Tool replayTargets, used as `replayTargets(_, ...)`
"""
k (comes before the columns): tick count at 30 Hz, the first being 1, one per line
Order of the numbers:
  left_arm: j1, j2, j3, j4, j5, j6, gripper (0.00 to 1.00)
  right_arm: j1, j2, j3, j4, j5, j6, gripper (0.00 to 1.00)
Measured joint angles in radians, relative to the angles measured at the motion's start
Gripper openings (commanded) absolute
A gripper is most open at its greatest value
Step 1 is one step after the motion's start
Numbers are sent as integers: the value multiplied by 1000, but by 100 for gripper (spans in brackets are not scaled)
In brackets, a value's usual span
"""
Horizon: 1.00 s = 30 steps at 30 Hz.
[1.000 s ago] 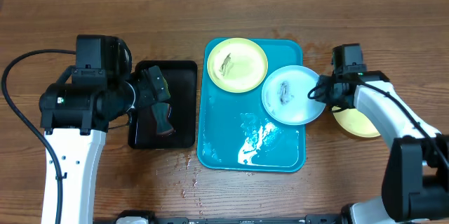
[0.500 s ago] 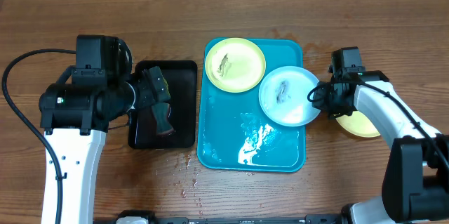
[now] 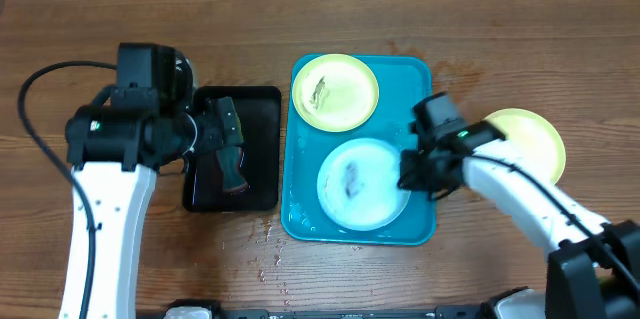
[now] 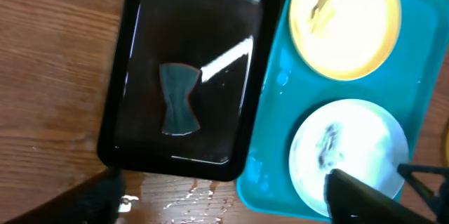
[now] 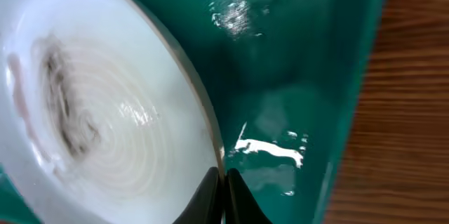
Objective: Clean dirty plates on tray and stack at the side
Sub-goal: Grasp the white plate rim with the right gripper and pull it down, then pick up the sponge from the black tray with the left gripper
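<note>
Right hand [image 5: 224, 182] clenched on rim of light blue round plastic plate [image 3: 355, 184], moving it across the tray. Plate lies on large turquoise plastic tray [image 3: 412, 71], toward tabletop's near edge. Left hand is open and empty.

Bright, even light from above, soft shadows. White glare streaks on wet tray [image 5: 280, 112] and black tray [image 4: 140, 76]. Left wrist view slightly soft; plate [image 5: 105, 133] smeared by blur close-up.
</note>
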Motion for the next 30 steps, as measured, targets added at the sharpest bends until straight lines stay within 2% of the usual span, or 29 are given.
replayTargets(5, -2, 98, -95, 19, -49, -27, 61, 40, 0, -25, 23, 59, 122, 5)
replayTargets(8, -3, 183, -188, 86, -86, -67, 44, 40, 0, -25, 31, 82, 154, 8)
replayTargets(13, -7, 330, -308, 221, -80, -96, 35, 40, 0, -25, 34, 100, 179, 8)
replayTargets(15, -7, 381, -327, 269, -77, -101, 23, 41, 0, -25, 35, 103, 182, 8)
replayTargets(16, -7, 408, -330, 287, -77, -103, 5, 40, 0, -25, 37, 105, 185, 8)
replayTargets(23, -6, 489, -331, 344, -33, -108, 4, 40, 0, -25, 39, 107, 192, 9)
replayTargets(30, -10, 475, -283, 280, 21, -78, 4, 40, 0, -25, 38, 108, 195, 9)
